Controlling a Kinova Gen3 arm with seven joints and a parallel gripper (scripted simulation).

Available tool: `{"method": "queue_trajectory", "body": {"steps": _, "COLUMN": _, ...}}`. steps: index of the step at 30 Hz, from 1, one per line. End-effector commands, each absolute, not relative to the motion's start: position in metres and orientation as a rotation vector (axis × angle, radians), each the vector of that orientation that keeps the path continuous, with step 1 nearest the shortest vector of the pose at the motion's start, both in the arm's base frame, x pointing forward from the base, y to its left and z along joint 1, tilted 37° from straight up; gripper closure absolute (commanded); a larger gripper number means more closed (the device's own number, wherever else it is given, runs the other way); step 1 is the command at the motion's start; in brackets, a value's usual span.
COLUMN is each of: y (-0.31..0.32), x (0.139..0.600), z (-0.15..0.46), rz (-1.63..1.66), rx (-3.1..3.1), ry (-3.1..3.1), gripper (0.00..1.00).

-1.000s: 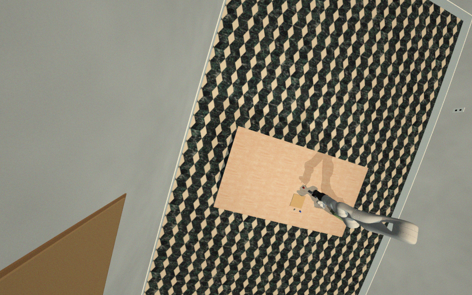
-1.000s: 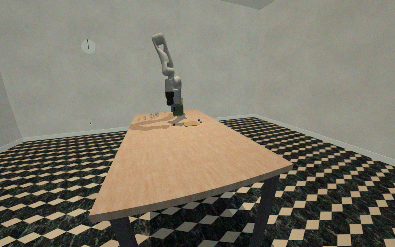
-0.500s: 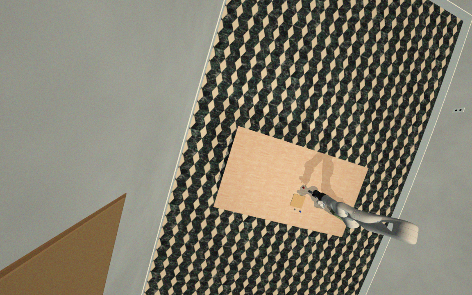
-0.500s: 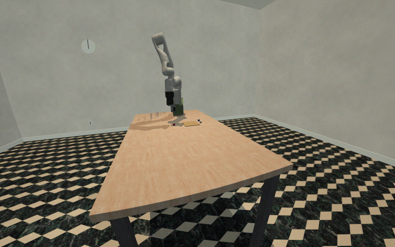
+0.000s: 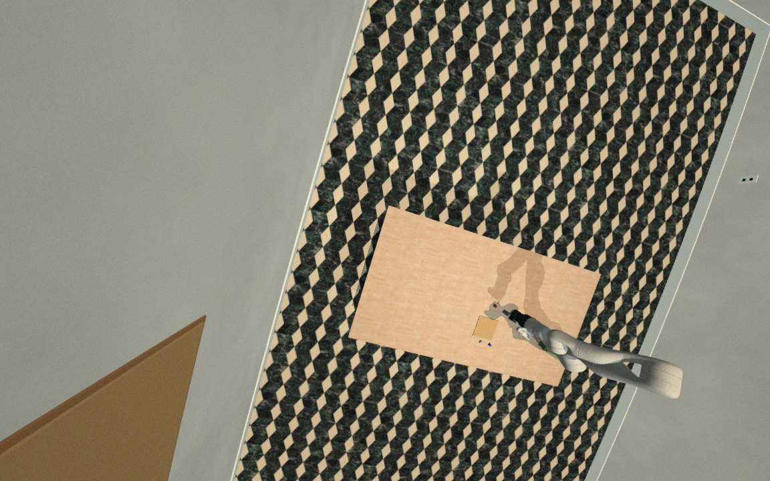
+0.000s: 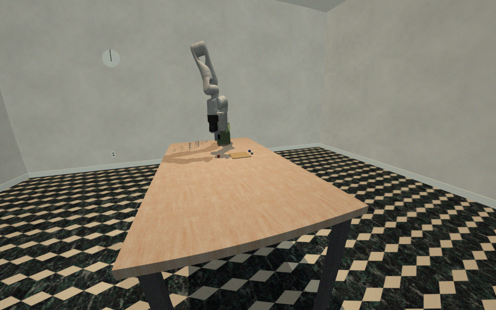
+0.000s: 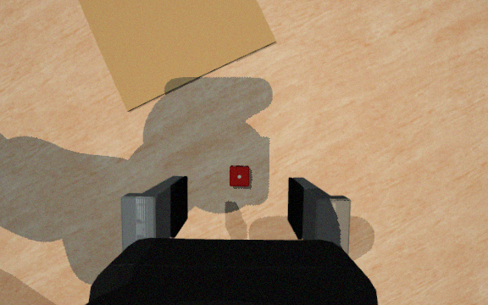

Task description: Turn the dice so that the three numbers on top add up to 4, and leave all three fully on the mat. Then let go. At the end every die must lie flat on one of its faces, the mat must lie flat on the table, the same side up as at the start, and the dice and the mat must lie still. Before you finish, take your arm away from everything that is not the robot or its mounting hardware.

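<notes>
- Holds the claw (image 5: 504, 312) (image 6: 215, 136) (image 7: 237, 198) with its 2 fingers wide apart, gripping nothing, above the surface (image 5: 424, 268) (image 6: 222, 192) (image 7: 396, 106)
- Shows the red die (image 5: 494, 305) (image 6: 218, 156) (image 7: 239, 175) off the mat (image 5: 485, 327) (image 6: 240, 155) (image 7: 180, 38), near its edge, 1 pip up
- Puts that die almost centrally across the finger gap in the wrist view, slightly matward, side faces nearly parallel to the pads
- Calls, probably, for a straight descent and squeeze on those faces, after a small matward correction if needed
- Leaves the blue die (image 5: 489, 344) (image 6: 249, 151) and dark die (image 5: 480, 341) (image 6: 249, 151) beyond the mat's opposite side, numbers unreadable
</notes>
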State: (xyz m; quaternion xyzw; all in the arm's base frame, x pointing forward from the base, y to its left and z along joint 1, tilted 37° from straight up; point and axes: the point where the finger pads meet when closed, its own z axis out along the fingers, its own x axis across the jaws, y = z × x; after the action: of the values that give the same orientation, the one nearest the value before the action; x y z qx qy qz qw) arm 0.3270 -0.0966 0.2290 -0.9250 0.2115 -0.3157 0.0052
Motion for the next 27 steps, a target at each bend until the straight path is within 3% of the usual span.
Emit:
{"method": "queue_trajectory", "body": {"steps": 1, "y": -0.096, "x": 0.327, "z": 0.229, "rz": -0.991, "rx": -2.896, "ry": 0.659, "gripper": 0.00}}
{"method": "queue_trajectory", "body": {"steps": 27, "y": -0.077, "x": 0.336, "z": 0.239, "rz": -1.041, "rx": -2.919, "ry": 0.522, "gripper": 0.00}}
